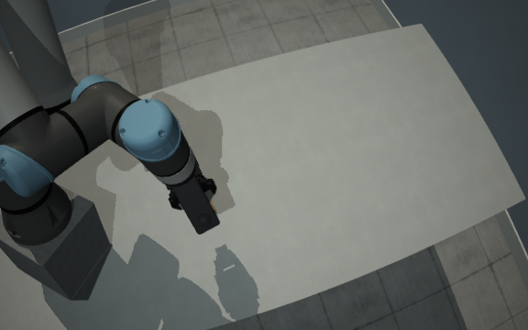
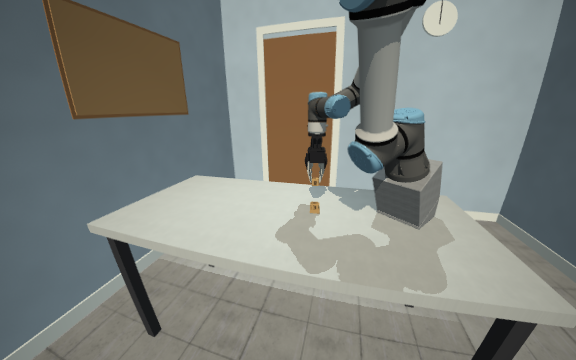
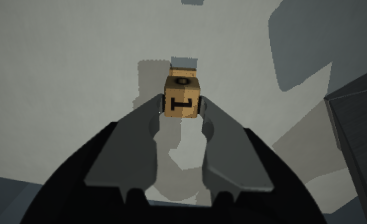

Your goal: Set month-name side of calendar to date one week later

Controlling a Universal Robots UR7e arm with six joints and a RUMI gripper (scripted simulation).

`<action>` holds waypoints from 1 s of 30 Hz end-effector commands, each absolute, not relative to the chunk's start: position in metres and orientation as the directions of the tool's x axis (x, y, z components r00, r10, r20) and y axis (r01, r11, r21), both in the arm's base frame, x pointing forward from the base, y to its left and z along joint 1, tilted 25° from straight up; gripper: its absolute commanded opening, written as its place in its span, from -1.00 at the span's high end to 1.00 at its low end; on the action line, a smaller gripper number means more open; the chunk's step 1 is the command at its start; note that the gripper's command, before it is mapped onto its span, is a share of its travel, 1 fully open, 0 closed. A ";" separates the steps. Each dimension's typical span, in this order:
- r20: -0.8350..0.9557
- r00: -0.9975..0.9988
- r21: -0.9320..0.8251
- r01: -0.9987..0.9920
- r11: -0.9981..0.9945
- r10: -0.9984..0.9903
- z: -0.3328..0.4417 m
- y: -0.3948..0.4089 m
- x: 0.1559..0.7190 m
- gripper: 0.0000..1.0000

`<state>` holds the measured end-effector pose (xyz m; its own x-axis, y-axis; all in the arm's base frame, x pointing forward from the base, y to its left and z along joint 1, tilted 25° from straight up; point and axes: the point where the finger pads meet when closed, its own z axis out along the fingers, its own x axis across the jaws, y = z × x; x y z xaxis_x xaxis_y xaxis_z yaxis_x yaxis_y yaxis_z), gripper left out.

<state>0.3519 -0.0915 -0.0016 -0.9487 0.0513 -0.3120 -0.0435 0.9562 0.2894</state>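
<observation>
The gripper (image 1: 209, 204) (image 2: 315, 180) (image 3: 181, 96) is pinching a cube (image 2: 315, 182) (image 3: 182, 102) between its fingertips, holding it above the table (image 1: 360, 137) (image 2: 218, 215) (image 3: 59, 100). In the wrist view, the near face is showing a 1 lying sideways; the face toward 12 o'clock is showing a dark ring, too foreshortened to read surely. A second orange piece (image 2: 315, 207) is sitting on the table at 6 o'clock from the held cube in the exterior view, its marks too small to read. From the wrist, an orange strip (image 3: 183, 72) is peeking out at 12 o'clock, mostly hidden. From the top, the gripper is covering nearly everything, an orange sliver (image 1: 213, 206) showing at its 3 o'clock side. The tray's outline is staying unreadable.
</observation>
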 end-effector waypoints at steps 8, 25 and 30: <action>-0.312 -0.949 0.288 -0.042 0.957 0.052 0.010 -0.071 0.347 0.80; -0.312 -0.949 0.288 -0.042 0.957 0.052 -0.002 -0.067 0.351 0.80; -0.312 -0.949 0.288 -0.042 0.957 0.052 -0.010 -0.065 0.354 0.80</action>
<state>0.3506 -0.0666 -0.0014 -0.9488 0.0518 -0.3116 -0.0426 0.9564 0.2888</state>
